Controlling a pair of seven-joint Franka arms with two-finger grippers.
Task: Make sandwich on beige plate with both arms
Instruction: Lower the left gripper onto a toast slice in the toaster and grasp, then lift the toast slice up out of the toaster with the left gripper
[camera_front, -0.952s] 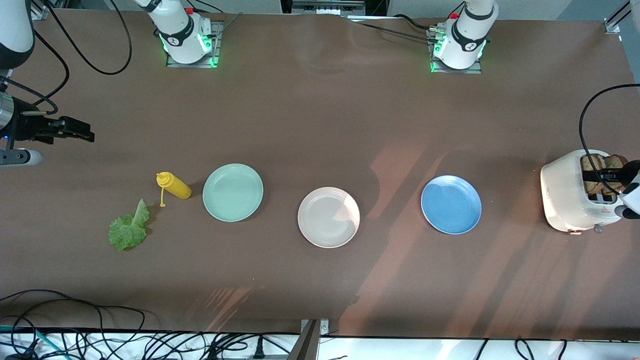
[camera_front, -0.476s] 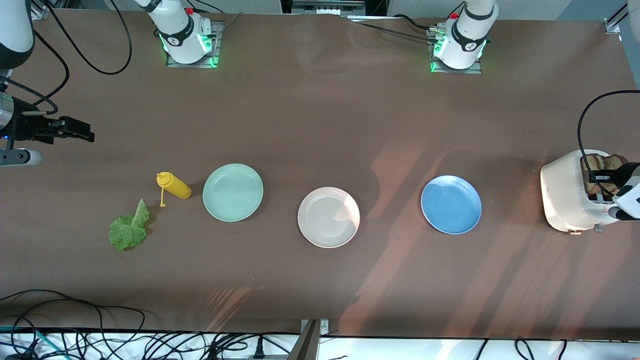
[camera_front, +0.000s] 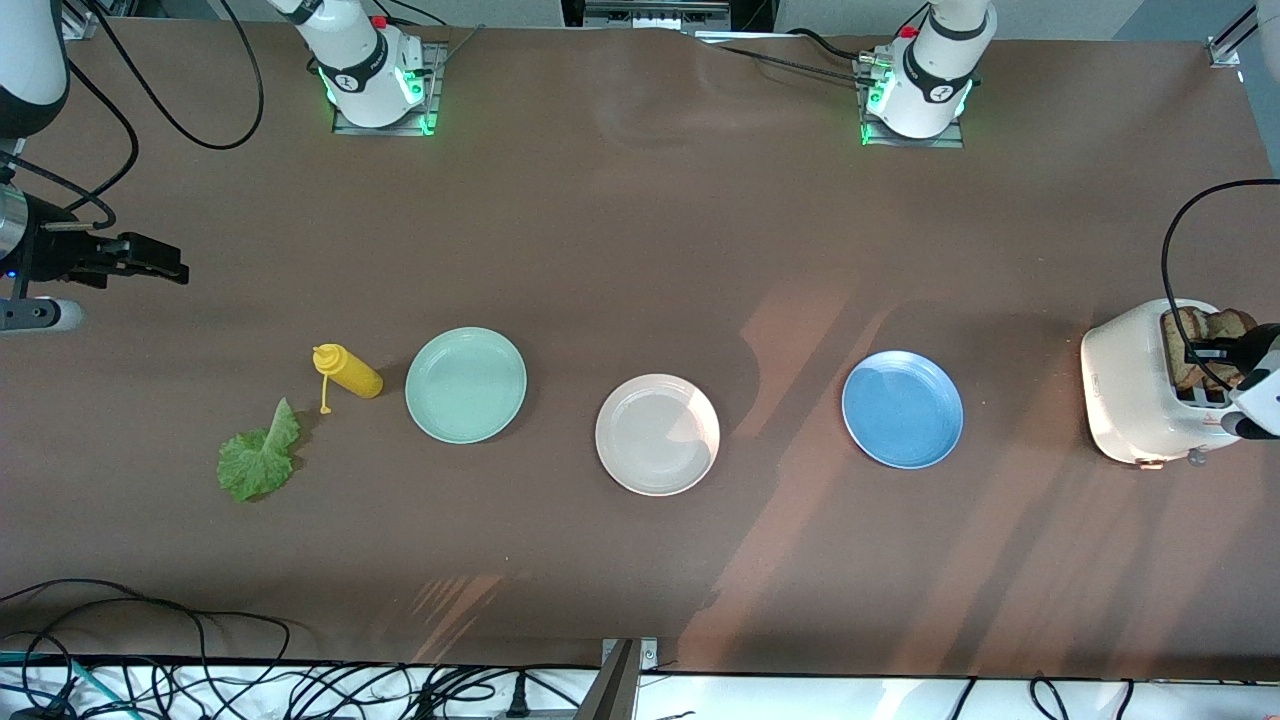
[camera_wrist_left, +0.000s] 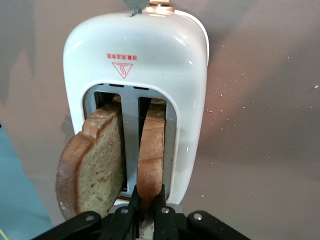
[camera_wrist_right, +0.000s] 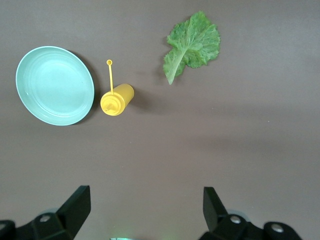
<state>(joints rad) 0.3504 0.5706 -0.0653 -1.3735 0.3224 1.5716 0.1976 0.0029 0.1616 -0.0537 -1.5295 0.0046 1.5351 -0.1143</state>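
The beige plate (camera_front: 657, 434) sits empty mid-table between the mint-green and blue plates. Two brown toast slices stand in a white toaster (camera_front: 1140, 390) at the left arm's end of the table. My left gripper (camera_wrist_left: 148, 197) is over the toaster (camera_wrist_left: 135, 65), shut on one toast slice (camera_wrist_left: 151, 150); the other slice (camera_wrist_left: 92, 160) leans out of its slot. In the front view this gripper (camera_front: 1205, 352) sits over the slots. A green lettuce leaf (camera_front: 258, 456) lies at the right arm's end; it also shows in the right wrist view (camera_wrist_right: 192, 45). My right gripper (camera_wrist_right: 145, 205) is open, empty, waiting above bare table.
A mint-green plate (camera_front: 466, 384) and a yellow squeeze bottle (camera_front: 347, 371) lie beside the lettuce. They also show in the right wrist view: the plate (camera_wrist_right: 54, 85) and the bottle (camera_wrist_right: 116, 99). A blue plate (camera_front: 902, 408) sits toward the toaster. Cables run along the table's near edge.
My left gripper has shifted slightly over the toaster slots and back. The right arm has not moved.
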